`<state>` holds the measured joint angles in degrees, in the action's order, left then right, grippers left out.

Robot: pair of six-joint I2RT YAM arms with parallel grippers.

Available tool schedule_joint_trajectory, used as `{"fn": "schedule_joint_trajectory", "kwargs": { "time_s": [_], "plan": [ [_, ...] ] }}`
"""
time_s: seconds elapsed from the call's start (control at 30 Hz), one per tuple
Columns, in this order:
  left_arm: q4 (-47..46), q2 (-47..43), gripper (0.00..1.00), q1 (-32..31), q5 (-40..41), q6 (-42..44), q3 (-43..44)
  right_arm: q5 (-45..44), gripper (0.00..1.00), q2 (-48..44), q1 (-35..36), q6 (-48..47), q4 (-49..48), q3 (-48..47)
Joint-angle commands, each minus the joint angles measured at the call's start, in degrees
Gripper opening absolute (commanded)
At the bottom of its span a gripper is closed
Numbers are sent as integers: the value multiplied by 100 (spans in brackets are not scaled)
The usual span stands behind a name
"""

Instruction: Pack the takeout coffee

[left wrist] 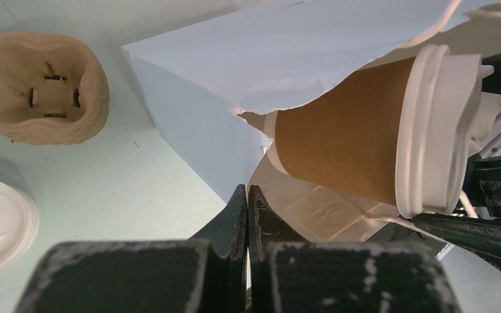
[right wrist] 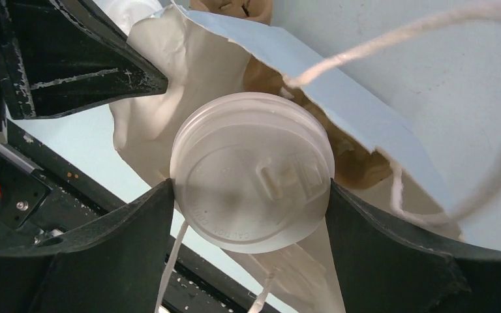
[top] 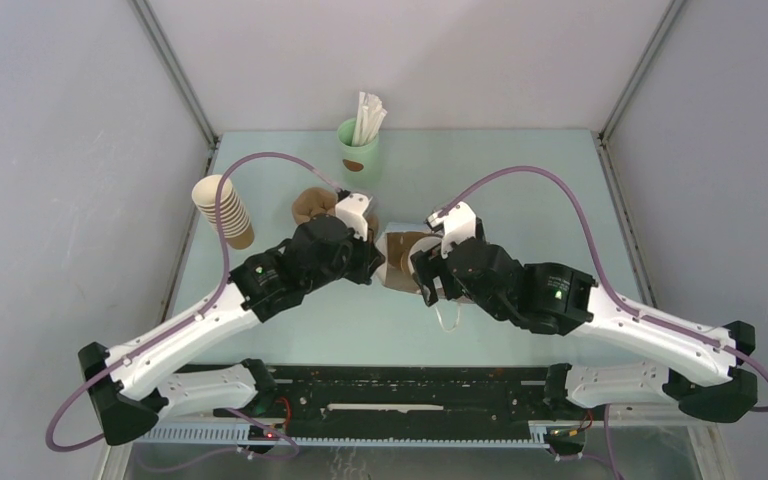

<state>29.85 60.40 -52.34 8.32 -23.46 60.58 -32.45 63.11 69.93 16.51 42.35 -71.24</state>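
Note:
The takeout coffee [left wrist: 346, 137], a brown paper cup with a white lid [right wrist: 251, 173], lies sideways with its base inside the mouth of a white paper bag [left wrist: 235, 72]. My right gripper [right wrist: 251, 189] holds the cup at the lid rim, one finger on each side. My left gripper [left wrist: 248, 192] is shut, pinching the bag's lower rim and holding the mouth open. In the top view both grippers, left [top: 372, 256] and right [top: 426, 272], meet at the bag [top: 392, 264] mid-table, and the cup is mostly hidden.
A tall stack of nested brown cups [top: 223, 210] stands at the left. A mint-green cup with white sticks [top: 360, 140] stands at the back. Brown pulp carriers [left wrist: 39, 85] and a stack of white lids [left wrist: 0, 222] lie left of the bag. A string handle [top: 447, 318] trails toward the near edge.

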Motion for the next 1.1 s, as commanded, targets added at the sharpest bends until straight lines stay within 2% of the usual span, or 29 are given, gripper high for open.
{"fn": "schedule_joint_trajectory", "kwargs": {
  "time_s": [0.0, 0.17, 0.4, 0.7, 0.8, 0.93, 1.07],
  "plan": [
    [-510, -275, 0, -52, 60, 370, -248, 635, 74, -61, -160, -826, -499, -4],
    [-698, -423, 0, -101, 196, 691, -430, 924, 74, 35, -223, -1442, -470, 23],
    [-774, -363, 0, -101, 3, 777, -473, -484, 73, 696, 514, -2426, -458, 22],
    [-875, -530, 0, -101, 8, 970, -688, -724, 73, 942, 473, -2932, -414, 83],
    [-980, -605, 0, -107, 4, 1115, -811, -363, 73, 797, 414, -2787, -253, 82],
    [-989, -585, 0, -101, 27, 1266, -852, 615, 73, 262, 323, -2421, -277, 121],
    [-1003, -578, 0, -101, 1, 1332, -883, 862, 73, -52, 71, -2291, -256, 206]
  ]
}}
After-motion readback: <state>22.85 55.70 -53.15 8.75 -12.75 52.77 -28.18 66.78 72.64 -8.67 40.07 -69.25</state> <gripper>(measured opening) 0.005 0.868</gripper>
